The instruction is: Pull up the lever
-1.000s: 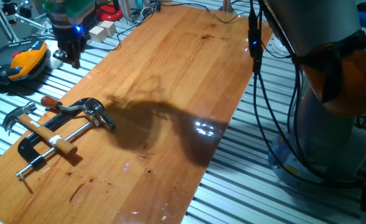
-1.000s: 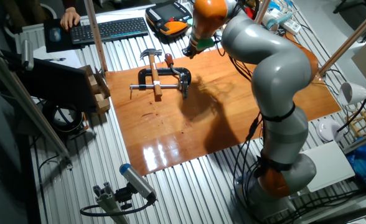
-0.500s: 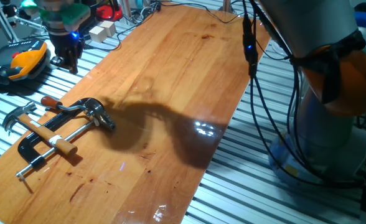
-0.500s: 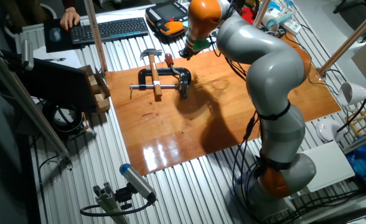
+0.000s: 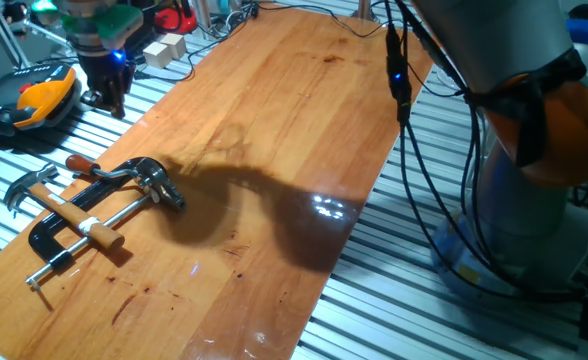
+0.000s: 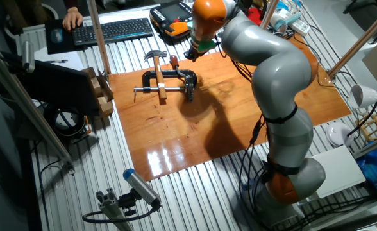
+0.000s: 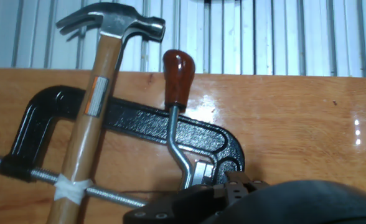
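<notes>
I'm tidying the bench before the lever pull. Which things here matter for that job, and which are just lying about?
Belongs to the job:
lever
black clamp that carries it
gripper

Just lying about:
hammer, resting across the clamp
orange pendant
keyboard

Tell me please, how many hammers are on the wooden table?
1. The hammer lies across the black clamp, its steel head past the table edge, left of the lever.
</notes>
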`<state>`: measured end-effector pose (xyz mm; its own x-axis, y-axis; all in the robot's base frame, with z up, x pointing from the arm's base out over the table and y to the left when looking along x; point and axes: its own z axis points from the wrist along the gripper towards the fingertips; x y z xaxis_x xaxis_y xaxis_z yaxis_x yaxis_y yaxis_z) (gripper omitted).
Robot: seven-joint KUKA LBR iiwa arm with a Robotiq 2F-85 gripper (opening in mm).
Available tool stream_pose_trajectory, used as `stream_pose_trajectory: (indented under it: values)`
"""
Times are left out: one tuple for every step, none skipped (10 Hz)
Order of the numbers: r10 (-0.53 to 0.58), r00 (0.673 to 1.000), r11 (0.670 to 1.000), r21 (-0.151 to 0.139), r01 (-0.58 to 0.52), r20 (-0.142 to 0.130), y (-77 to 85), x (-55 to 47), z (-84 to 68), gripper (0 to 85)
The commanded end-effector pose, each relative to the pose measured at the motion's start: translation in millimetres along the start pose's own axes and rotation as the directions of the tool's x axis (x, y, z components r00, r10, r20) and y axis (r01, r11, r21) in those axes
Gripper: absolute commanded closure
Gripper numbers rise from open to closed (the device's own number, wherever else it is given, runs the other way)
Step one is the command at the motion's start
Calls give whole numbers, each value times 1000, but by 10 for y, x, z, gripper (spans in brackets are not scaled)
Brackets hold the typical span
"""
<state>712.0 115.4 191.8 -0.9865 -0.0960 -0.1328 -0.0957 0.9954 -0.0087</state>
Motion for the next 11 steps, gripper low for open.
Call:
stream_pose_trajectory:
  values:
    - [-20,1000,1000,-6,20,-4,0,0,-3,850]
    - [-31,999,1000,-2,31,13,0,0,-3,850]
    - [-41,998,999,10,41,38,0,0,-3,850]
    - [-60,997,998,6,60,52,0,0,-3,850]
    - [-89,994,996,0,89,61,0,0,-3,850]
    - [-106,992,994,-6,106,63,0,0,-3,850]
    - [-114,992,993,-11,115,54,0,0,-3,850]
    - [-127,991,992,6,126,52,0,0,-3,850]
    - [-120,991,993,21,119,57,0,0,-3,850]
    - [-114,992,993,26,112,56,0,0,-3,850]
    - [-106,993,994,27,105,56,9,-9,4,850]
